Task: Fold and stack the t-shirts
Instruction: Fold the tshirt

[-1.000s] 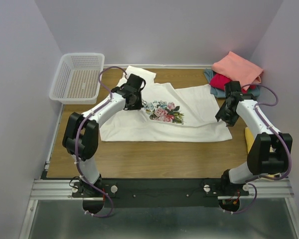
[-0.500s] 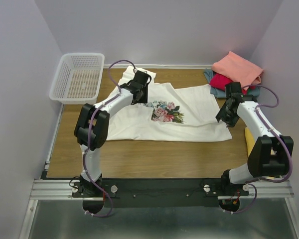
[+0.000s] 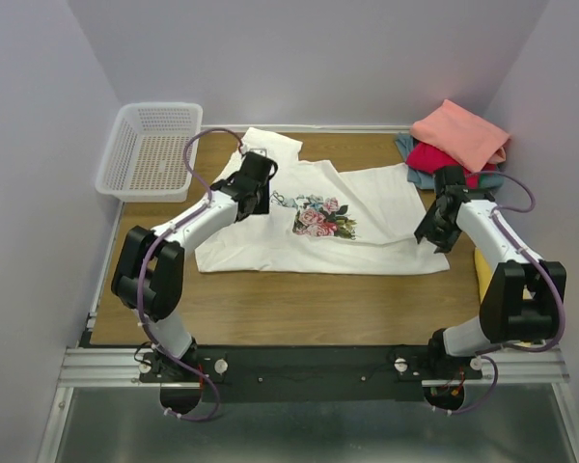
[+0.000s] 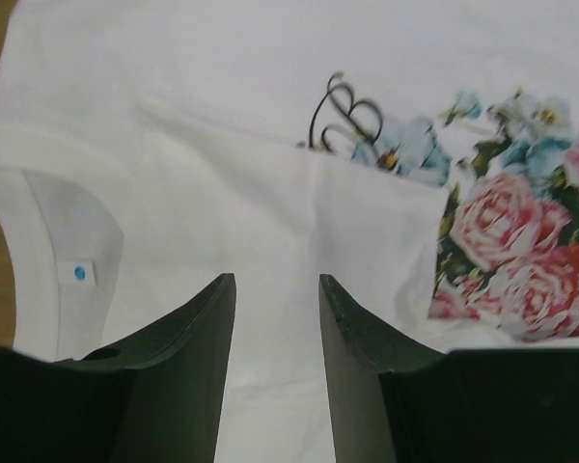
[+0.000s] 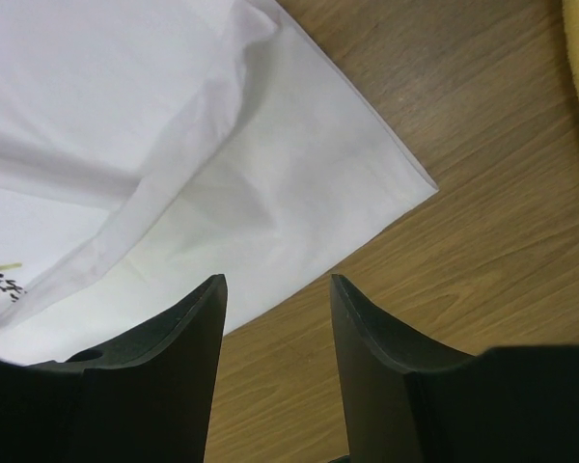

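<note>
One white mesh basket (image 3: 150, 149) sits at the far left edge of the wooden table (image 3: 270, 309). One white t-shirt (image 3: 367, 246) lies spread flat across the middle, partly folded, with its rose print (image 3: 318, 217) facing up. The left gripper (image 4: 275, 285) hangs over the shirt near the collar, jaws apart and nothing between them. A small white neck tag with a blue dot (image 4: 78, 273) carries no readable words. A black curly letter (image 4: 345, 111) above the roses may be a B. The right gripper (image 5: 275, 285) is released too, empty over the shirt's hem corner. At the far right, three folded shirts are stacked: grey-blue (image 3: 405, 147), crimson (image 3: 427, 157), salmon-pink (image 3: 460, 130) on top. One yellow object (image 3: 482, 270) lies at the right edge.
</note>
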Robot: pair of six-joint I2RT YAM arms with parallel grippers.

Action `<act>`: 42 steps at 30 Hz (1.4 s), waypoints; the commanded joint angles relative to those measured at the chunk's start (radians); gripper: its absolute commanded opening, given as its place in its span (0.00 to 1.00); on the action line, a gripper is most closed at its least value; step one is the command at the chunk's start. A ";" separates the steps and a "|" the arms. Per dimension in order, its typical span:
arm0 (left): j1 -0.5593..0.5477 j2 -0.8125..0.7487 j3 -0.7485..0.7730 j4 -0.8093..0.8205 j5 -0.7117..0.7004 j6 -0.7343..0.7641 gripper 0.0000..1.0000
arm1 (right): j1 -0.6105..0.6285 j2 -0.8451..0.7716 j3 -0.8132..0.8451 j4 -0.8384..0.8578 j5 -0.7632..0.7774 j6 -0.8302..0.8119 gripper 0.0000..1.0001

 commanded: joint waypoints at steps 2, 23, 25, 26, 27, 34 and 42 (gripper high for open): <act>0.027 -0.174 -0.196 -0.132 -0.051 -0.085 0.49 | -0.005 0.012 -0.091 0.053 -0.068 -0.010 0.56; 0.067 -0.236 -0.556 -0.058 0.145 -0.228 0.47 | -0.005 0.139 -0.180 0.182 -0.153 -0.061 0.56; 0.067 -0.176 -0.560 -0.063 0.151 -0.239 0.47 | -0.005 0.170 -0.175 0.190 -0.154 -0.061 0.56; 0.069 -0.156 -0.561 -0.072 0.151 -0.243 0.47 | -0.007 0.178 -0.172 0.190 -0.154 -0.061 0.56; 0.067 -0.133 -0.563 -0.078 0.148 -0.251 0.47 | -0.007 0.186 -0.171 0.188 -0.153 -0.061 0.56; 0.081 -0.153 -0.575 -0.221 0.108 -0.338 0.47 | -0.005 0.213 -0.182 0.150 -0.119 -0.056 0.56; 0.089 -0.278 -0.530 -0.354 0.148 -0.337 0.47 | -0.005 0.276 -0.129 0.079 -0.067 -0.055 0.56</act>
